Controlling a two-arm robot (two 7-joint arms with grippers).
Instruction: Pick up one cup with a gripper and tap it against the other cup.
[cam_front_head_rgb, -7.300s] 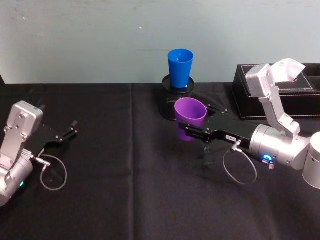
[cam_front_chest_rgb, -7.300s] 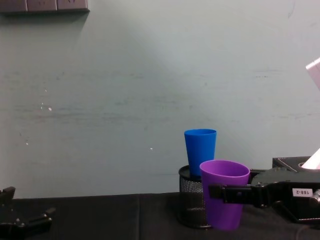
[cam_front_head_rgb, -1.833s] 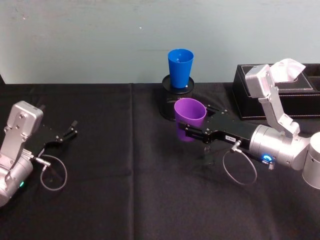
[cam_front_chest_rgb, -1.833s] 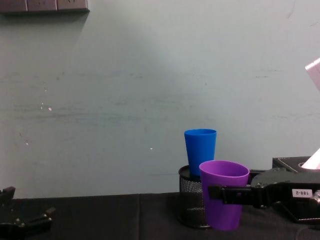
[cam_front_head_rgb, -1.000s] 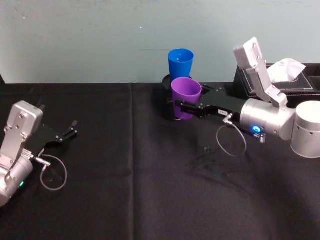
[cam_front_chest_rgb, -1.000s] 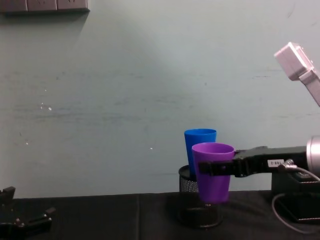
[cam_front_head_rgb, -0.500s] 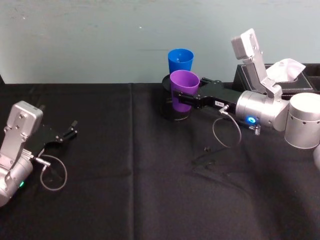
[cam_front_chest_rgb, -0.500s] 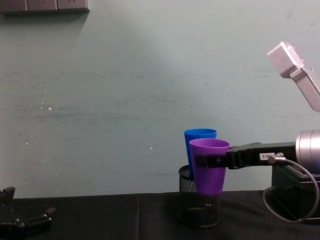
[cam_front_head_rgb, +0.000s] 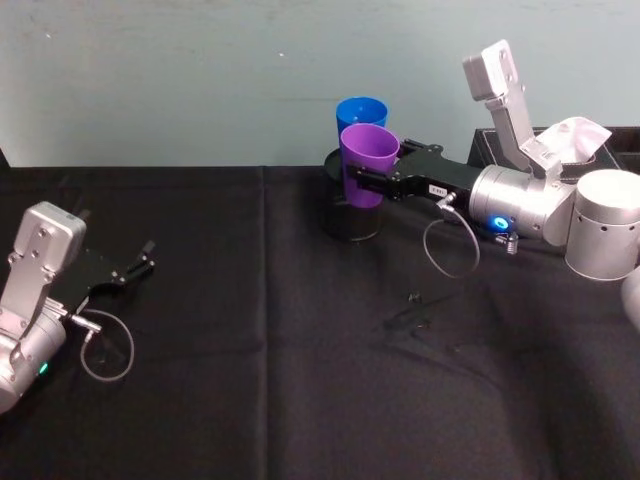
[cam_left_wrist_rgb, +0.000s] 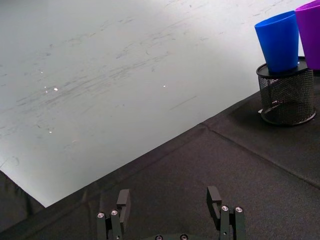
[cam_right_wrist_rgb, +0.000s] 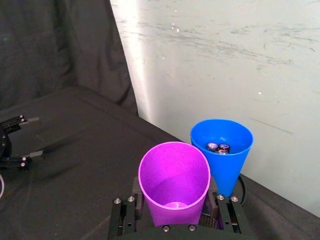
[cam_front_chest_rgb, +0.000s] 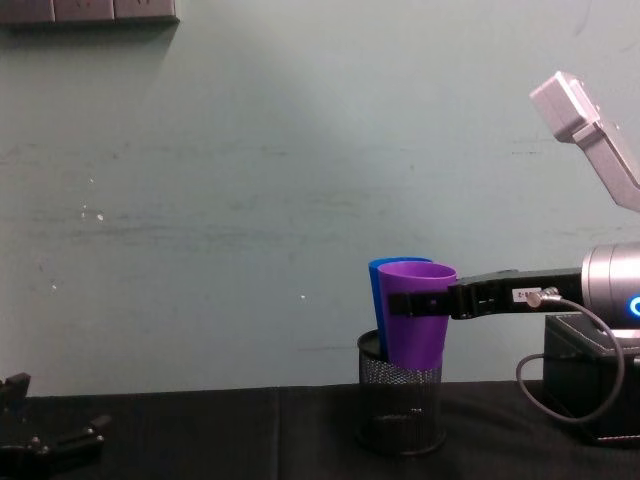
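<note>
Above the mesh pen holder (cam_front_head_rgb: 350, 222) my right gripper (cam_front_head_rgb: 362, 181) clamps the purple cup (cam_front_head_rgb: 368, 150) upright, held high so its wall can meet the blue cup (cam_front_head_rgb: 360, 110) seated there, contact unconfirmed; my left gripper (cam_front_head_rgb: 135, 265) lies parked, fingers apart.

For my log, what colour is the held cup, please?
Purple; the cup shows best in the right wrist view.

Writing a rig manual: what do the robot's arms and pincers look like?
Both arms are silver-grey with slim black two-finger pincers and a looped grey cable each. The right arm shows a blue ring light, and the right pincer a white label. The left arm shows a green light behind the left pincer.
</note>
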